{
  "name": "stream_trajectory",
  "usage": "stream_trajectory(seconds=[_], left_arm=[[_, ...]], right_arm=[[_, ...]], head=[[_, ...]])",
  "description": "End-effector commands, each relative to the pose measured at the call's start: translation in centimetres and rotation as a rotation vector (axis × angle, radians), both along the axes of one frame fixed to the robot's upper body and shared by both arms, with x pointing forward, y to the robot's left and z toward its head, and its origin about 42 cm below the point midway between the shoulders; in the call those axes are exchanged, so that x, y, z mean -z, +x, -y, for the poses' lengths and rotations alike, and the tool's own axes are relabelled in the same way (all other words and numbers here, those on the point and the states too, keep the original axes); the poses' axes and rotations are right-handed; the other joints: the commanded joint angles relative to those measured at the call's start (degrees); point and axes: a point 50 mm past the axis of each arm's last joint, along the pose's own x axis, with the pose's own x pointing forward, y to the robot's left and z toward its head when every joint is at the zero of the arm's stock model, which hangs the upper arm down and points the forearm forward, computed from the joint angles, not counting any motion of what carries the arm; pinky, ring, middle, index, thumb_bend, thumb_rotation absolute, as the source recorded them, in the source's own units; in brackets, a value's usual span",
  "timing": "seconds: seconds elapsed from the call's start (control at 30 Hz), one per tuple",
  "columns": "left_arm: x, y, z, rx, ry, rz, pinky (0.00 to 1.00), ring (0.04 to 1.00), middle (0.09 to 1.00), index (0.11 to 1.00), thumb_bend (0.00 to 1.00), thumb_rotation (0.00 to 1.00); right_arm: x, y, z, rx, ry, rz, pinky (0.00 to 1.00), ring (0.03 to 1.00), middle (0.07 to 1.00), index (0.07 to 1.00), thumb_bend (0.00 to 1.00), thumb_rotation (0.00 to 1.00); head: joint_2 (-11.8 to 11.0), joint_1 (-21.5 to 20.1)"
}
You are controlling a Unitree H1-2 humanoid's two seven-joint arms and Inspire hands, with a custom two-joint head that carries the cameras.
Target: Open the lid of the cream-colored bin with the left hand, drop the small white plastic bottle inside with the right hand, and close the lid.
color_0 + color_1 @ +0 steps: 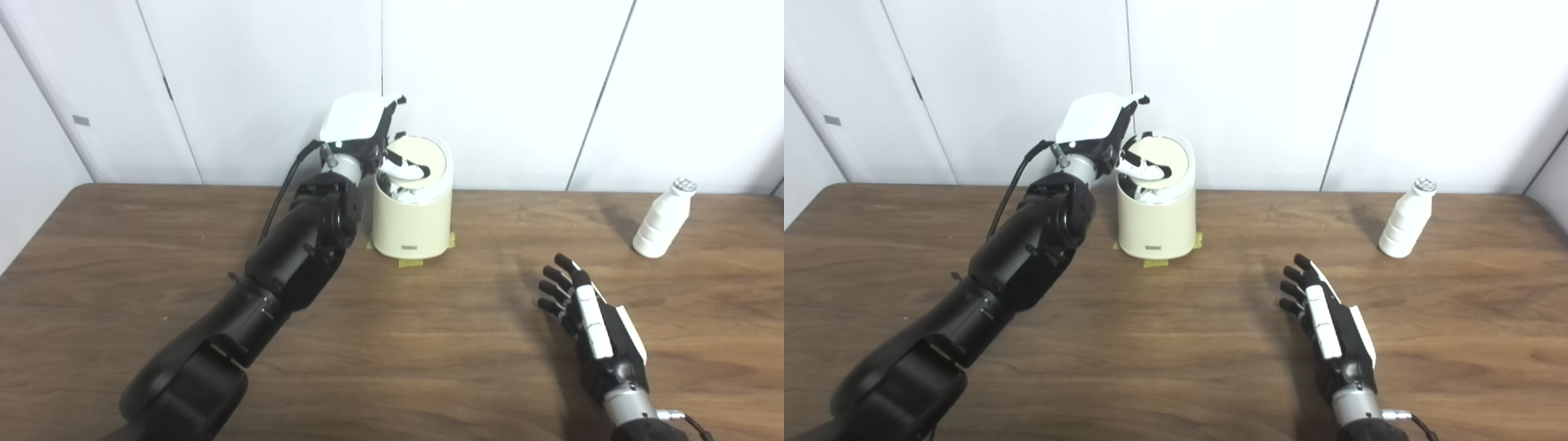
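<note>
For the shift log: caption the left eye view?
Left hand at the bin lid; right hand open, bottle untouched.

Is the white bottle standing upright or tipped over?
Upright: the small white bottle stands on its base on the table, cap upward, untouched.

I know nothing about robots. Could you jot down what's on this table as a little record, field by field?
Surface: wooden table
Bin: cream-colored bin, at the back near the wall, on yellow tape
Lid: lid shut, flush in the bin's rim
Left hand: left hand at the bin's top, fingers on the closed lid
Bottle: small white plastic bottle, upright at far right, untouched
Right hand: right hand open, low over the table, short of the bottle
Stage: lid not yet raised, bottle not yet picked up
</note>
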Motion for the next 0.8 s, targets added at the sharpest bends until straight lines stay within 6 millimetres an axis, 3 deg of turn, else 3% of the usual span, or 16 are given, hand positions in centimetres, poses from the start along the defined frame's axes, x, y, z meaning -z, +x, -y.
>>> stream_trajectory(seconds=[0.0,0.43,0.7,0.77], left_arm=[[-0.8,0.6,-0.7,-0.02,0.061,0.024,0.84,0.85,0.872,0.914,0.94,0.0],[-1.6,0.7,-0.8,-0.019,0.026,0.058,0.82,0.848,0.875,0.907,0.94,0.0],[-3.4,0.6,-1.2,-0.025,-0.186,0.068,0.85,0.881,0.886,0.897,0.92,0.0],[-3.8,0.6,-1.4,-0.027,-0.264,0.072,0.8,0.846,0.859,0.889,0.92,0.0]], right_arm=[[-2.0,0.6,-0.3,-0.014,0.006,0.092,0.8,0.856,0.873,0.897,0.57,0.9],[-1.9,0.9,-0.3,-0.016,0.005,0.091,0.81,0.86,0.88,0.902,0.56,0.91],[-2.0,0.9,-0.4,-0.017,0.003,0.094,0.81,0.861,0.88,0.903,0.57,0.91],[-2.0,0.9,-0.3,-0.016,-0.002,0.095,0.81,0.858,0.878,0.901,0.58,0.91]], head=[[0.04,0.05],[-0.18,0.19],[-0.2,0.27],[-0.1,0.16]])
